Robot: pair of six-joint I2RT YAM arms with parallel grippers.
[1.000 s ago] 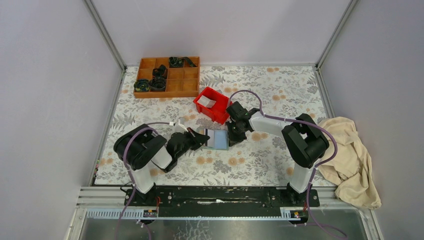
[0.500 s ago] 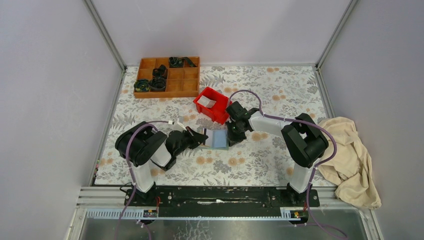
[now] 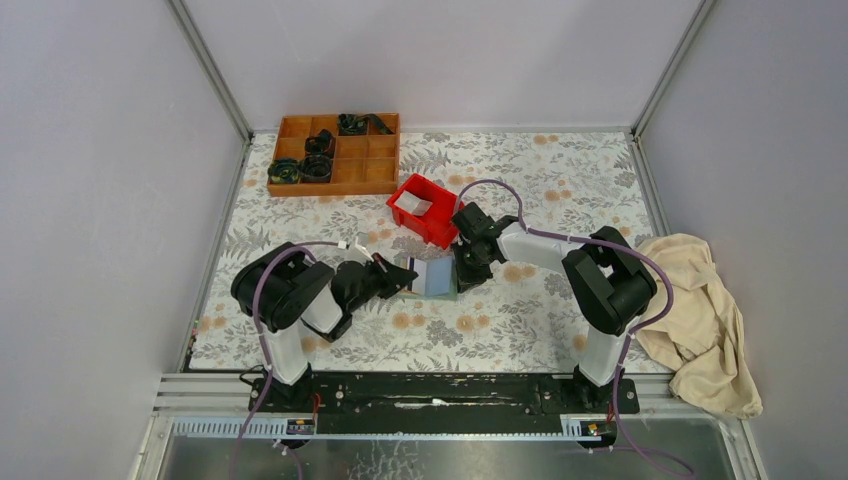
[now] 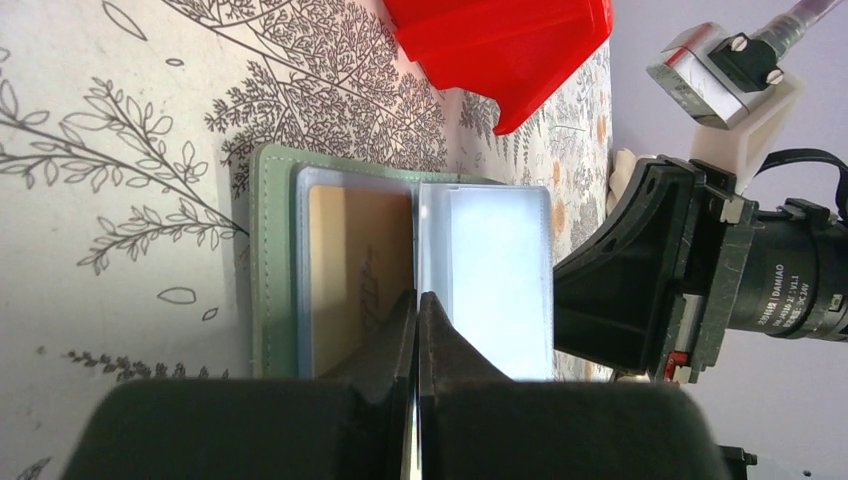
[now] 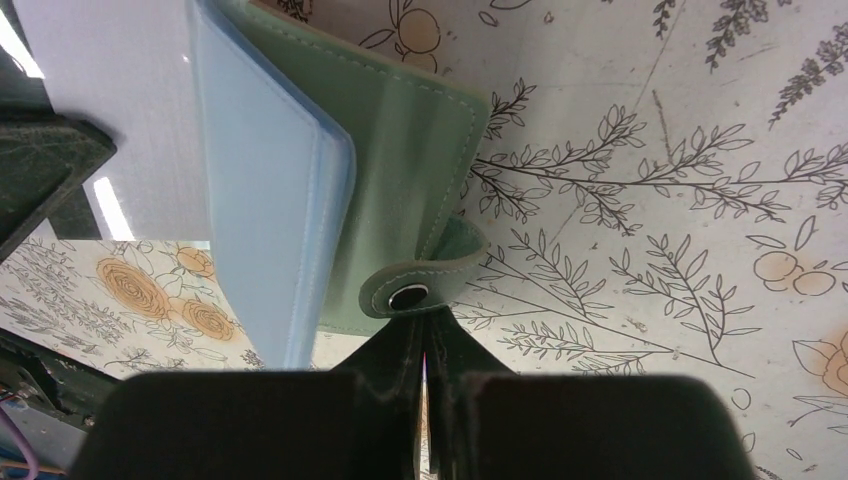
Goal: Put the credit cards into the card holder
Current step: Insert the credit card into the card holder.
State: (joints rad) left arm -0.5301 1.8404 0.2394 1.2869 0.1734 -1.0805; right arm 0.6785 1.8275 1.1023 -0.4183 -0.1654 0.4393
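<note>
The sage-green card holder (image 3: 437, 279) lies open on the floral mat between my two grippers. In the left wrist view the card holder (image 4: 268, 260) shows a yellow-tan card (image 4: 350, 270) in its left pocket and a whitish card (image 4: 500, 280) in its right pocket. My left gripper (image 4: 416, 297) is shut on a thin inner pocket leaf standing edge-on at the middle; it also shows in the top view (image 3: 408, 274). My right gripper (image 5: 424, 325) is shut at the holder's snap strap (image 5: 410, 295); it sits at the holder's right edge (image 3: 462, 272). A dark strip shows in the holder's left part, beside my left gripper.
A red bin (image 3: 440, 232) with a whitish flat piece (image 3: 412, 205) stands just behind the holder. A brown wooden compartment tray (image 3: 340, 190) with black parts is at the back left. A beige cloth (image 3: 700, 320) lies off the mat at the right.
My left gripper has stayed in place with the inner leaf. The right arm has barely moved.
</note>
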